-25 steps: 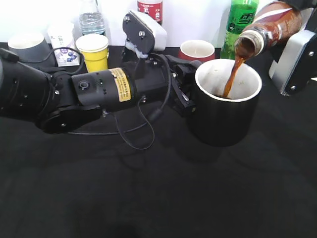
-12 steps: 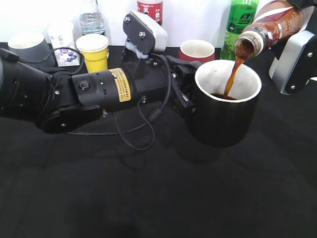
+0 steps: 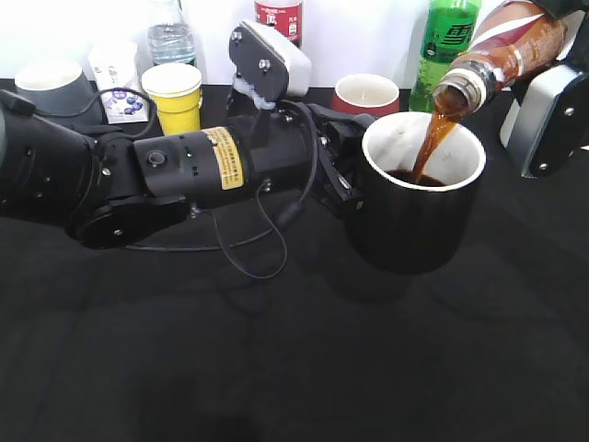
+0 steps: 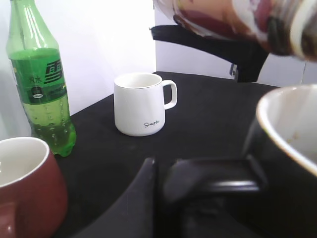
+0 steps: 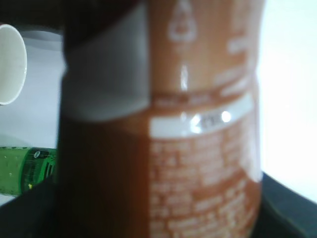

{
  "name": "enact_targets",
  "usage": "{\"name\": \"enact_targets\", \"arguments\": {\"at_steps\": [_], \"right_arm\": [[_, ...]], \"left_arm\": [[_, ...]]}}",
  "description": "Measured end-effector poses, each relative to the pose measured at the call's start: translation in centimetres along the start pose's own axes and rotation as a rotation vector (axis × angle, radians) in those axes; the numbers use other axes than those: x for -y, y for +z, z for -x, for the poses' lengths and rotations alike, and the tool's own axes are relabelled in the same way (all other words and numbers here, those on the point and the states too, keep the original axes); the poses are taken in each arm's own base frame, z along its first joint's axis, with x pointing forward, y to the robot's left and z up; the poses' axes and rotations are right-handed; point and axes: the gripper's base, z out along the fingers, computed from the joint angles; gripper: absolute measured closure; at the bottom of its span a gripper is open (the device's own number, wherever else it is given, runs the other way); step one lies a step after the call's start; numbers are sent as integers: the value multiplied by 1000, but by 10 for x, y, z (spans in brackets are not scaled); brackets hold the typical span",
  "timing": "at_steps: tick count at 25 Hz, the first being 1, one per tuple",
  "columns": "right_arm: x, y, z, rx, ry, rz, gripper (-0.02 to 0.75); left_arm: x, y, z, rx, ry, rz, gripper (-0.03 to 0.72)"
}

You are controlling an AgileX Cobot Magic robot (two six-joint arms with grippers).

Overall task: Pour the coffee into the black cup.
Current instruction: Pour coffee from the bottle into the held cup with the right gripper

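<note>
— What sits at the far left of the counter [image 3: 276,368]?

— A grey cup [image 3: 51,83], a small carton [image 3: 118,78], a yellow cup [image 3: 175,94] and a clear water bottle [image 3: 171,32] along the back edge.

— And the left arm?

— It is held raised over the black counter, its left end effector [image 3: 342,170] clamped on the handle [image 4: 218,178] of the black cup [image 3: 414,207], which stands upright right of centre.

— Behind the cup?

— A red mug [image 3: 365,92] and a green bottle [image 3: 448,41]; the left wrist view also shows a white mug [image 4: 141,104] beyond them.

— Where is the coffee?

— The coffee [image 3: 502,51] is tilted mouth-down above the cup's right rim, a brown stream falling into the dark pool inside. The right end effector [image 3: 552,55] is clamped on the bottle's body, which fills the right wrist view.
</note>
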Motion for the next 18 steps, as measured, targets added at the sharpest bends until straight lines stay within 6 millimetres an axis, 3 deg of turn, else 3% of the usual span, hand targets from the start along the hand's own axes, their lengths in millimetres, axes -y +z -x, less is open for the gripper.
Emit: {"name": "enact_targets", "arguments": {"at_steps": [10, 18], "right_arm": [[0, 0, 0, -1, -25, -5, 210], [-7, -1, 9, 79, 349, 93, 210]], "left_arm": [[0, 0, -1, -9, 2, 1, 645], [0, 0, -1, -13, 5, 2, 645]]}}
